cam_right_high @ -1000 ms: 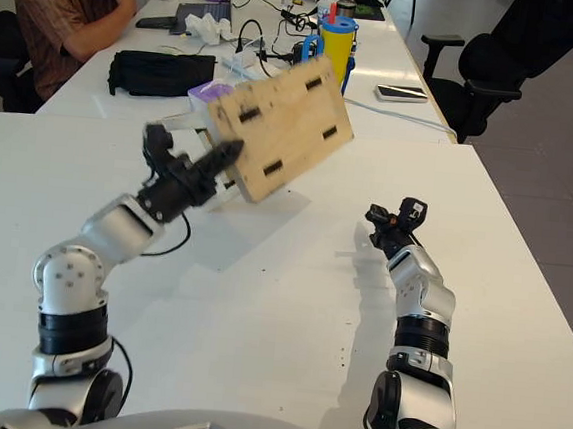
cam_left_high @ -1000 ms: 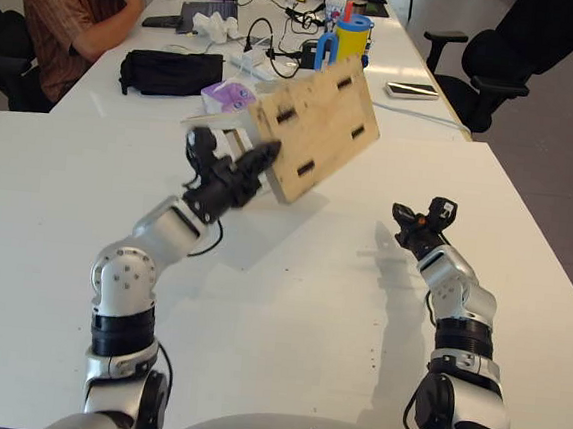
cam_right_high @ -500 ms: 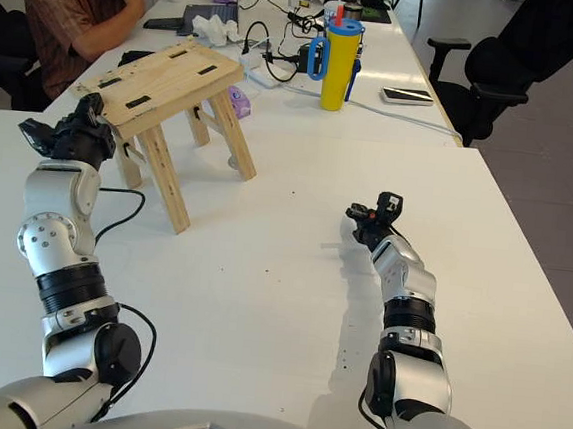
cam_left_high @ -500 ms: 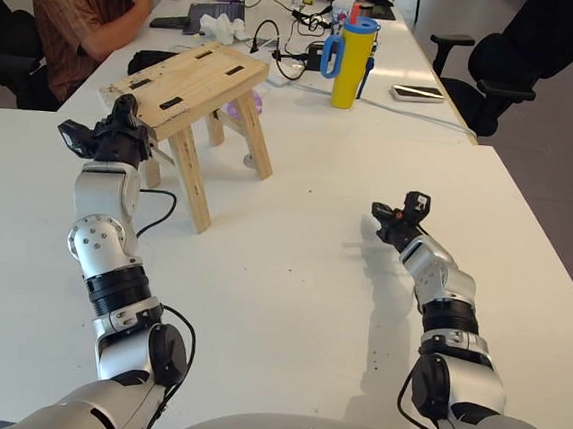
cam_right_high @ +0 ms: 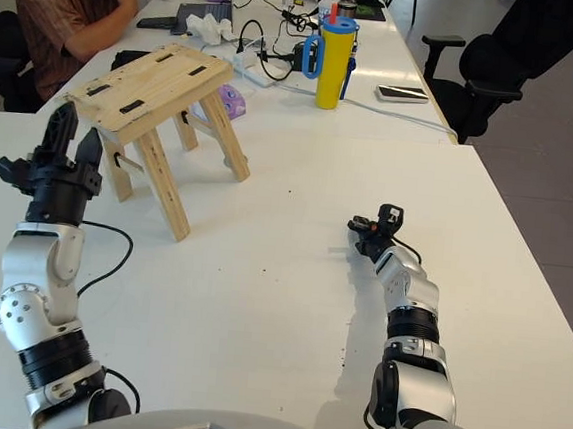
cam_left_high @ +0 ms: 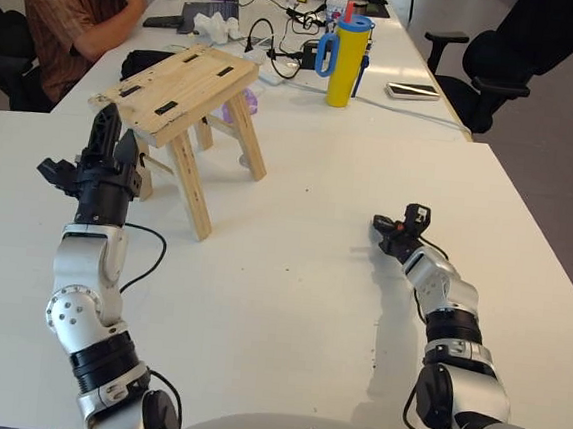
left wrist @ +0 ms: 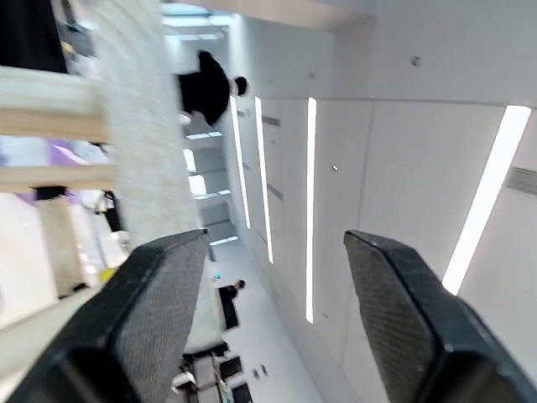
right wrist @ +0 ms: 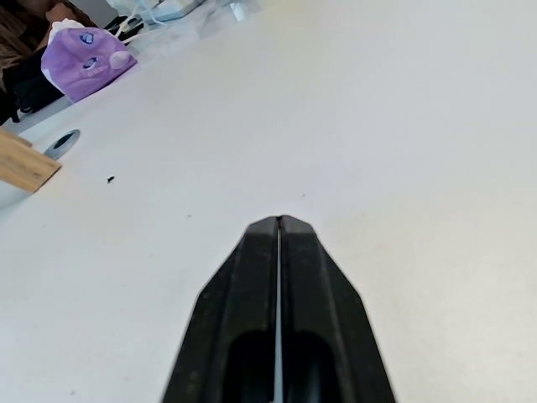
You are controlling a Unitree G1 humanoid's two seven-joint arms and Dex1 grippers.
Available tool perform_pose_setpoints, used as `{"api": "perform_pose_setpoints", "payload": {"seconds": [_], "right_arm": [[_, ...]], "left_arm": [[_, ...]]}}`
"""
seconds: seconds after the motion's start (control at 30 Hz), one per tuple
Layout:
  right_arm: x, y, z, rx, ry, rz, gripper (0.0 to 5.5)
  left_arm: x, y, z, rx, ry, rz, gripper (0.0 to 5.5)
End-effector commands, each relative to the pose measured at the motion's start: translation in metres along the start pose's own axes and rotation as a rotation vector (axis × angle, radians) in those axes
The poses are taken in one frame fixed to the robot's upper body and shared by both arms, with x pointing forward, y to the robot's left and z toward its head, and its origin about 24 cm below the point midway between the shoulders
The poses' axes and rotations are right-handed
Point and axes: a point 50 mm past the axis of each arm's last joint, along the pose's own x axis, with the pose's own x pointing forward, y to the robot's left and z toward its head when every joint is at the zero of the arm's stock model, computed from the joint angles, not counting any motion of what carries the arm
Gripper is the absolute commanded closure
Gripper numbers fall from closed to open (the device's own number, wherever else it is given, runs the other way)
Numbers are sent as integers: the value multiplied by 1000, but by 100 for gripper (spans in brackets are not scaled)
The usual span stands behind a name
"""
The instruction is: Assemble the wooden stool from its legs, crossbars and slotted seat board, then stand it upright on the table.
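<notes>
The assembled wooden stool (cam_left_high: 183, 83) stands upright on its legs at the back left of the white table (cam_left_high: 289, 305), slotted seat on top. My left gripper (cam_left_high: 113, 137) is open and points forward just left of the stool's near legs, holding nothing. In the left wrist view its fingers (left wrist: 159, 311) are spread wide, with a pale stool leg (left wrist: 138, 126) beside one of them. My right gripper (cam_left_high: 379, 223) is shut and empty, low over the table at the right. Its closed tips (right wrist: 278, 222) hover over bare tabletop.
On the table behind stand a yellow tumbler (cam_left_high: 347, 47) with a blue handle, a phone (cam_left_high: 412, 90), a black bag (cam_left_high: 144, 62), cables and a purple object (right wrist: 84, 50). An office chair (cam_left_high: 479, 81) stands at the back right.
A second ago my left gripper held the stool tilted in the air. It now stands on the table, and the gripper has let go and drawn back to its left. The right gripper sank slightly.
</notes>
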Motion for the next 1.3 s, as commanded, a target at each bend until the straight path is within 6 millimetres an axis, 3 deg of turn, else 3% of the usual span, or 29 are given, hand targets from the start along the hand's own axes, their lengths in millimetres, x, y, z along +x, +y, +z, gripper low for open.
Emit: {"api": "perform_pose_setpoints", "payload": {"seconds": [0.03,0.1,0.17,0.23,0.4,0.5,0.6,0.63,0.67,0.7,0.77,0.8,0.9,1.0,1.03,1.2,1.3], "right_arm": [[-4,-4,-9,-9,39,-15,550],[-5,-6,-8,-11,39,-19,550],[-7,-10,-9,-14,45,-29,550],[-7,-11,-10,-13,50,-32,550],[0,-3,-9,-43,64,-8,550],[5,5,-6,-68,72,25,550],[8,8,-6,-109,84,33,550],[9,9,-6,-124,88,37,550],[10,11,-6,-154,93,43,550],[11,14,-6,-167,96,54,550],[12,19,-7,-201,100,72,550],[12,20,-9,-206,103,77,550],[10,24,-16,-227,122,95,550],[10,26,-19,-232,127,100,550],[11,27,-19,-237,127,103,550],[12,34,-12,-239,78,129,550],[13,42,2,-268,-17,145,550]], "left_arm": [[-58,13,-19,152,462,0,251],[-95,31,-22,258,722,91,251],[-114,37,-27,305,933,86,251],[-100,44,-36,424,1014,24,251],[-37,63,-70,949,1063,-226,251],[-21,85,-67,1240,1168,-275,251],[6,117,-24,1622,1266,-184,251],[23,124,-1,1808,1276,-96,251],[43,127,33,2127,1300,62,251],[59,119,74,2457,1286,259,251],[77,78,140,2832,1123,617,251],[81,63,156,-2860,-1038,-713,251],[92,45,167,-2842,-894,-762,251],[93,55,156,-2893,-908,-736,251],[93,61,150,2908,920,717,251],[81,94,117,2641,817,577,251],[72,110,86,2275,555,489,251]]}}
